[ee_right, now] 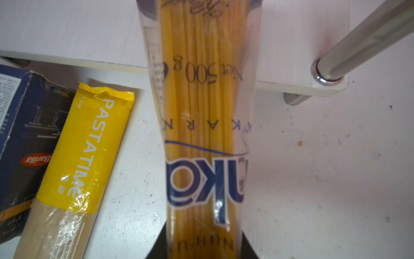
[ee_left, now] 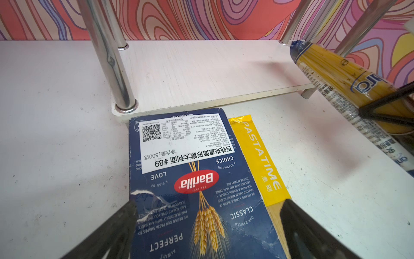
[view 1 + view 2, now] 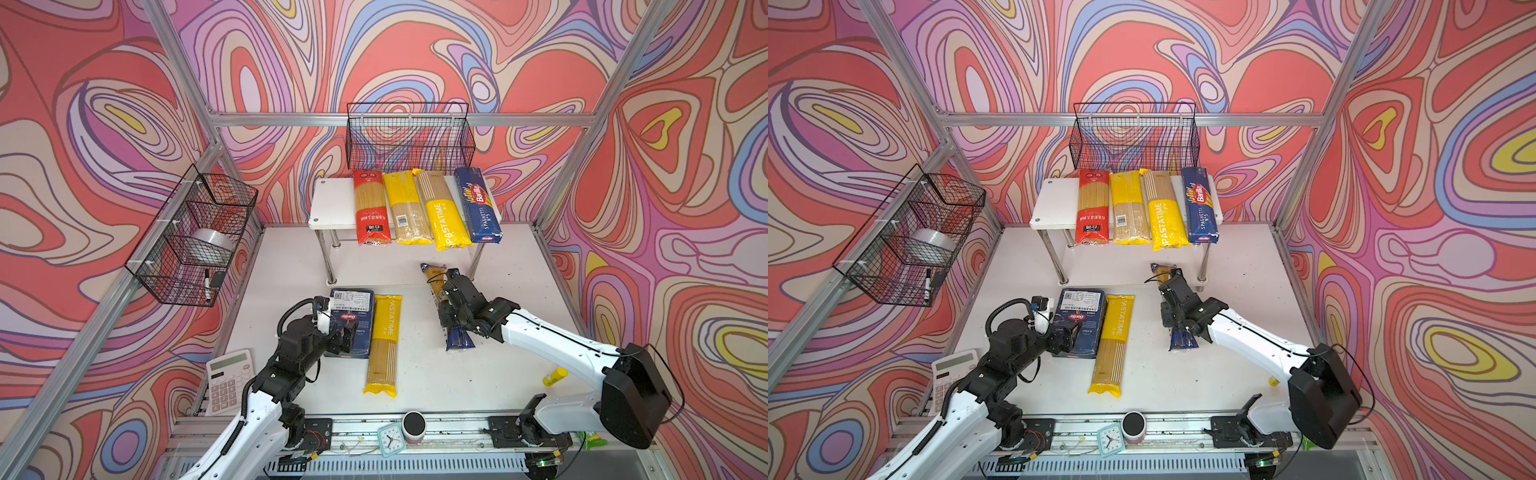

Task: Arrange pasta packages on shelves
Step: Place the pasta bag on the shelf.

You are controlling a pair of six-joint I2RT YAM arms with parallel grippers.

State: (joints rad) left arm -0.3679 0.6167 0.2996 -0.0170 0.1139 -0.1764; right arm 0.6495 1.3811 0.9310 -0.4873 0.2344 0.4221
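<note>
The counter (image 3: 519, 374) holds the white two-tier rack (image 3: 332, 203). Four packs (image 3: 415, 208) are lined up across its top board and the lower board is bare, so it's past halfway with three to go! The wide Barilla box (image 3: 353, 320) and a PASTATIME bag (image 3: 384, 345) lie flat, touching. The left pincer (image 3: 347, 332) is spread apart over the box. The right pincer (image 3: 446, 299) is clamped on the dark blue bag (image 1: 201, 112), whose far end reaches over the lower board.

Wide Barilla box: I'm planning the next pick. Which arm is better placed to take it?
Left: the left gripper hangs open over the wide Barilla box; the right gripper is shut on the dark blue bag.
</note>
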